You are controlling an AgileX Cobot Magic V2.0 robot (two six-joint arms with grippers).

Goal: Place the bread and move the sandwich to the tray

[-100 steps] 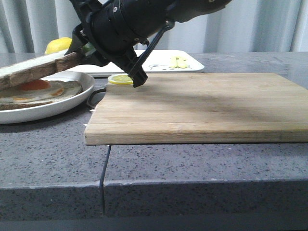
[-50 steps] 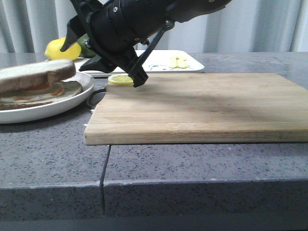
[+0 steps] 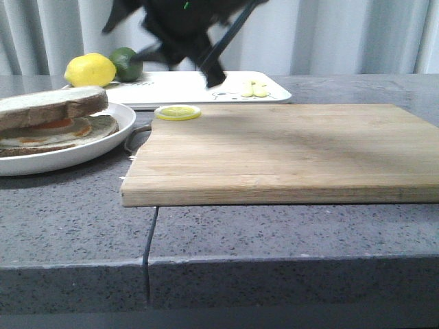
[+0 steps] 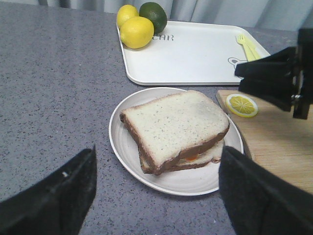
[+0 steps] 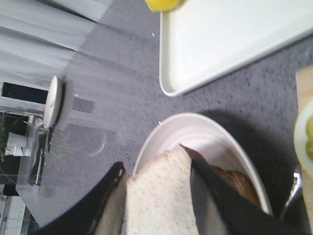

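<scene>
bread (image 4: 175,123) released onto sandwich (image 4: 193,157), right end effector (image 3: 134,31) lifted

The bread (image 4: 173,125) was pale white with a dark brown crust. The plate (image 4: 122,156) and the tray (image 4: 195,54) were white, the bench (image 4: 54,93) speckled grey, the lemon (image 4: 136,32) yellow.

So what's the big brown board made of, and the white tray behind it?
The board looks like bare wood: pale brown with long grain lines and a matte face. The tray looks like smooth plastic or melamine, though I can't be sure: plain white, slightly glossy, with a rounded raised rim and a small printed picture.
</scene>
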